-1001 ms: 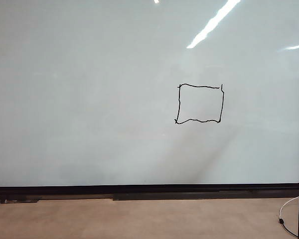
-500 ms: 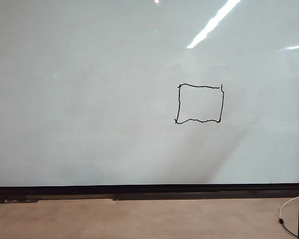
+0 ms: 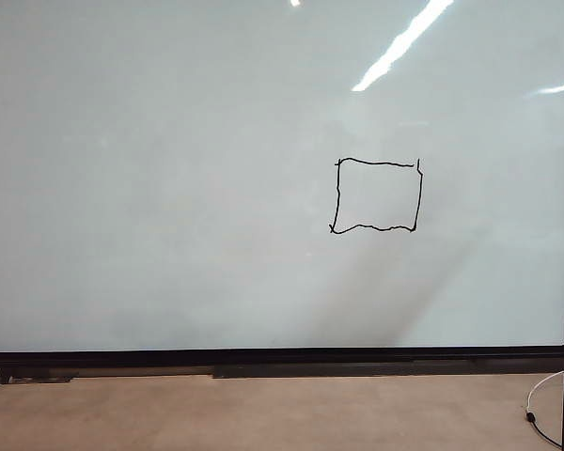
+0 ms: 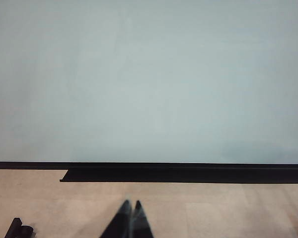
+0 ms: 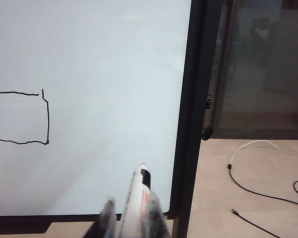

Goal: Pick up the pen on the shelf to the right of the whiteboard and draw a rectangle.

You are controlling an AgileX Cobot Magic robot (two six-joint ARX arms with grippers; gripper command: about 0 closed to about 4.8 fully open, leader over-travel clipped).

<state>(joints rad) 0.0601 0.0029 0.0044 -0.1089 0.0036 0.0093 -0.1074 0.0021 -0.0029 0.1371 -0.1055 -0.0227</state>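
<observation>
Holding the pen [image 5: 137, 203] clamped between its jaws, the right gripper [image 5: 129, 213] sits back from the whiteboard [image 3: 169, 188], near its right edge, with the pen's black tip pointing at the board but off the surface. The left gripper [image 4: 131, 218] hangs low in front of the board's bottom frame, its jaws pressed together on nothing.

On the board the rectangle [image 3: 377, 195] stands complete: 4 wobbly black sides, slightly wider than tall, meeting at every corner but the top right, where a small gap is left, with small overshoots at the top right and bottom left. In the exterior view neither arm shows.

Over the last second the drawing is unchanged in the exterior view; only the faint grey shadow below the rectangle has slid toward the board's right side. That fits an arm swinging away to the right, and the right wrist view agrees: it now takes in the board's black right frame [image 5: 191, 109], the dark glass beyond it and a cable [image 5: 258, 191] on the floor, with just the rectangle's right end at the margin.

My reading is that the drawing step is done and the task is near its end. What may remain is returning the pen to its shelf, which no view shows clearly.
</observation>
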